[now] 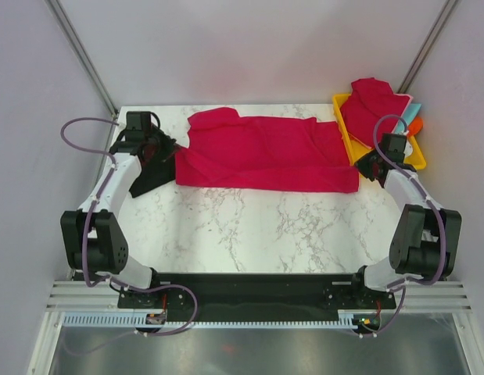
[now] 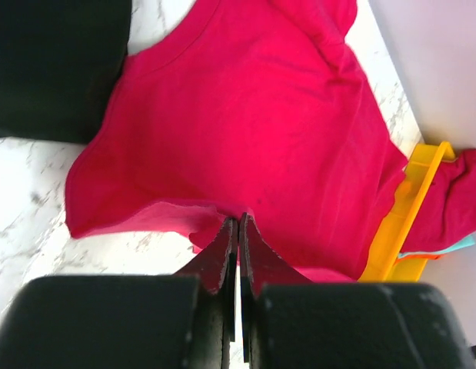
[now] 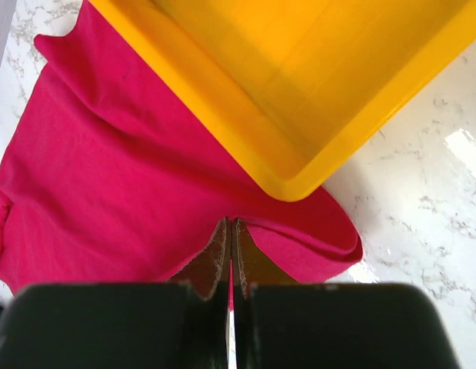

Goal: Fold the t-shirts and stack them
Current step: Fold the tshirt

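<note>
A crimson t-shirt lies spread across the back middle of the table. My left gripper is shut on its left edge; in the left wrist view the jaws pinch the cloth. My right gripper is shut on its right edge, beside the tray; in the right wrist view the jaws hold a fold of the shirt. A folded black t-shirt lies at the left under my left arm and also shows in the left wrist view. Another crimson shirt is heaped on the tray, with teal and orange cloth under it.
A yellow plastic tray stands at the back right corner, overlapping the spread shirt's right end; it also shows in the right wrist view and the left wrist view. Grey walls close in the back and sides. Bare marble lies in front of the shirt.
</note>
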